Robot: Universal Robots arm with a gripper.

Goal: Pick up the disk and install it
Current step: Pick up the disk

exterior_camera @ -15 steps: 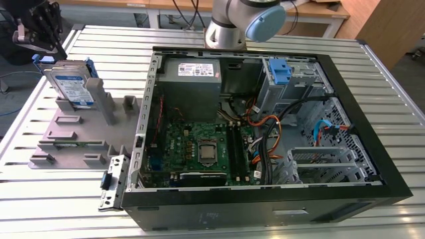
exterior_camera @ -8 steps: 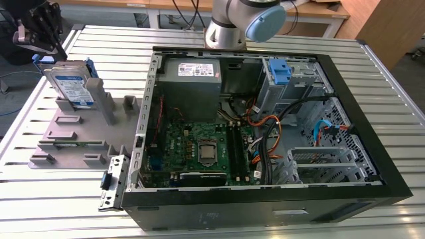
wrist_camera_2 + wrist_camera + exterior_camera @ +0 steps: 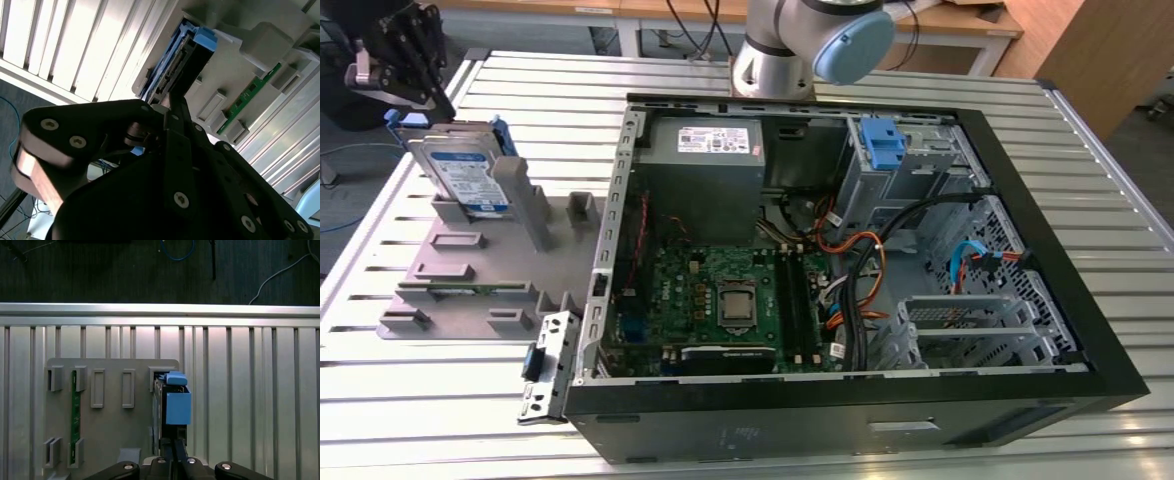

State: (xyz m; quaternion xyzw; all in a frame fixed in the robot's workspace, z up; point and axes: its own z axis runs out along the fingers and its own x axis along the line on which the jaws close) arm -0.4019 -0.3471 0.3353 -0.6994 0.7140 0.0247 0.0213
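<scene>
Disk (image 3: 464, 172) upright on edge in grey holder fixture (image 3: 470, 265), at the exterior view's left, beside open computer case (image 3: 1067, 330), all on slatted metal bench (image 3: 440, 420), gripper (image 3: 173, 445) just above disk's end, jaws closed together, gripping nothing.

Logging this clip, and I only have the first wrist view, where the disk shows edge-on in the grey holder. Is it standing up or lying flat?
Observer: Standing. In the exterior view the disk sits upright on its edge in the grey holder, with its label face showing.
Operator: Is anything beside the holder?
Observer: Yes, an open computer case lies next to it, on the exterior view's right.
Operator: Where is the pincer relative to the disk?
Observer: In the exterior view the pincer hangs just above the disk's top edge. I cannot tell whether it touches the disk.
</scene>
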